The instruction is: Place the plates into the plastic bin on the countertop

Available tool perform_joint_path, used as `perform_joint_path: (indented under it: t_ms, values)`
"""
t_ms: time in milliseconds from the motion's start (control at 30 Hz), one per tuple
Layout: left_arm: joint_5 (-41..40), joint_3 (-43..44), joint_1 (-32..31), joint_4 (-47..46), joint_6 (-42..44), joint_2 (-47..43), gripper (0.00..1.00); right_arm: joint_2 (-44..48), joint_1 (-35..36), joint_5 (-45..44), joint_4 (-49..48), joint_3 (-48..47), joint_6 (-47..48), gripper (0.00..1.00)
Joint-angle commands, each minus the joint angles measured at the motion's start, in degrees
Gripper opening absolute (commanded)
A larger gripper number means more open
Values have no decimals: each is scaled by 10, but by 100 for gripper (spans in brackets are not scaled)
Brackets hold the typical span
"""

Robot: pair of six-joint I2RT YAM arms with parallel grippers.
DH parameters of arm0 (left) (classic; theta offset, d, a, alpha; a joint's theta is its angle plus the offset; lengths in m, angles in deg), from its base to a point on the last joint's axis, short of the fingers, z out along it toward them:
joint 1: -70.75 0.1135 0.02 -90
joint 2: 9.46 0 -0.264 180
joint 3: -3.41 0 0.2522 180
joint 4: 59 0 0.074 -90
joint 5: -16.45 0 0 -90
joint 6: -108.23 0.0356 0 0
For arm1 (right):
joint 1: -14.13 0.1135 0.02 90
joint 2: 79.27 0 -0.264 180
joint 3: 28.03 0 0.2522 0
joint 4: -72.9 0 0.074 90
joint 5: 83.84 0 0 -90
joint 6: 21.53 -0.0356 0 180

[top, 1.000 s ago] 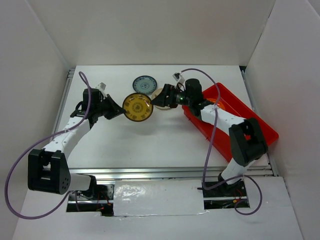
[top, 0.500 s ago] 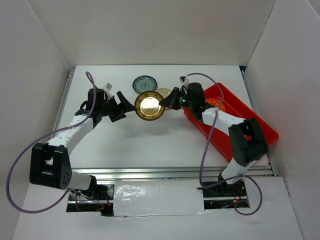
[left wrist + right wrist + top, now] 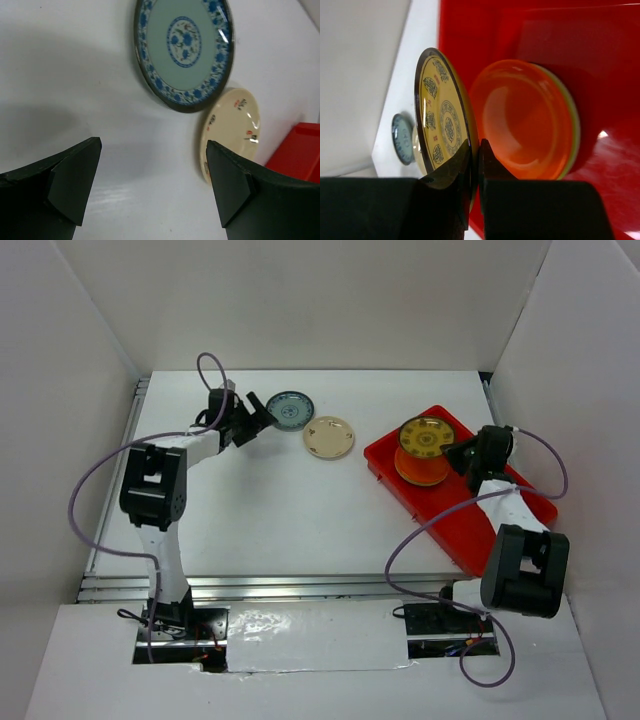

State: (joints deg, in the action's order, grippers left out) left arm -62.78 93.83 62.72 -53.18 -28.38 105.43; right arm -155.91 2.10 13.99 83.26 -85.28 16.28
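Yellow-brown patterned plate (image 3: 425,437) has changed claws and crossed the tabletop (image 3: 280,520). A second ago it hung over the middle, pinched by the left claw (image 3: 258,415) with the right claw (image 3: 460,452) reaching in from the other side. Half a second ago the left had already let go and the right had its rim. Now the right claw is clenched on that rim, fingers pressed together over the plate's edge in the wrist view. It holds the plate over the plastic bin (image 3: 520,502) at the right edge of the tabletop, directly above the stack topped by an orange plate (image 3: 420,472). A lime green rim (image 3: 572,125) shows under the orange. Whether the patterned plate already touches the stack cannot be told. The handover looks done, and this plate seems to need only setting down and letting go. The left claw, released with its jaws standing wide, has swung off toward the far edge. It now points at the blue-grey patterned plate (image 3: 290,410), with the beige plate (image 3: 329,437) just beside that. Both lie flat outside the bin, probably the next to go.
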Motion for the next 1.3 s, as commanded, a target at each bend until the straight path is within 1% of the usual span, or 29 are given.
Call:
perform_joint_path:
  t_ms: [0,67,100,133,167,200,233,267,367,467,500,533,633,667,733,767,833,900,933,967,1000,1033,1067,1100,1133,1167,1200,1233,1267]
  values:
    - [3,73,4,-15,8,59,99,-21,-21,21,15,-18,19,0]
    - [2,90,5,-14,8,94,99,-29,-28,21,13,-11,22,1]
    - [0,102,5,-6,10,103,99,-29,-31,21,11,-9,21,4]
    - [2,123,5,0,12,120,99,-27,-33,18,12,-7,20,9]
    - [3,132,6,11,13,126,99,-24,-33,17,15,-5,18,39]
    - [1,146,6,14,13,137,99,-19,-33,13,22,-5,16,63]
    - [-3,154,6,21,15,142,99,-9,-30,3,30,-10,13,84]
    - [-5,162,6,37,15,147,99,-2,-28,-14,56,-11,11,100]
    - [-10,185,6,45,17,162,99,40,-19,-25,75,-5,12,100]
    - [-11,214,6,64,15,183,95,95,-12,-48,95,3,8,100]
    - [-10,239,7,78,15,197,88,109,-13,-50,98,6,7,100]
    - [-11,253,7,98,15,205,87,136,-12,-50,102,8,8,100]
    - [-10,289,8,114,15,228,76,192,-12,-48,133,-2,13,100]
    - [-9,305,8,116,15,234,71,208,-10,-45,146,-4,13,100]
    - [-12,321,8,133,15,249,62,249,-9,-33,156,-3,16,100]
    - [-16,328,8,134,14,252,56,263,-8,-27,160,-2,16,100]
    - [-14,327,8,128,13,257,51,290,-8,-8,164,-3,16,100]
    - [-19,330,8,132,11,262,28,308,-7,5,174,-6,18,100]
    - [-22,330,8,136,13,261,20,314,-6,9,177,-8,18,100]
    - [-26,327,9,144,13,258,3,320,-4,16,177,-7,19,100]
    - [-47,322,8,149,13,243,0,327,-2,22,174,-6,21,100]
    - [-57,311,9,150,12,232,0,326,2,40,160,-1,27,100]
    - [-68,280,9,152,9,214,0,325,4,58,147,3,31,100]
    - [-104,261,8,154,8,169,0,308,8,87,127,15,45,100]
    - [-139,240,7,157,6,142,0,295,12,119,103,21,50,100]
    - [-162,197,3,161,6,113,0,280,34,156,64,23,52,100]
    - [-177,178,4,166,4,58,0,248,57,158,47,24,66,100]
    - [-193,155,3,165,6,33,0,234,85,151,37,22,76,100]
    - [-197,118,0,164,6,-18,0,199,145,144,-5,18,86,100]
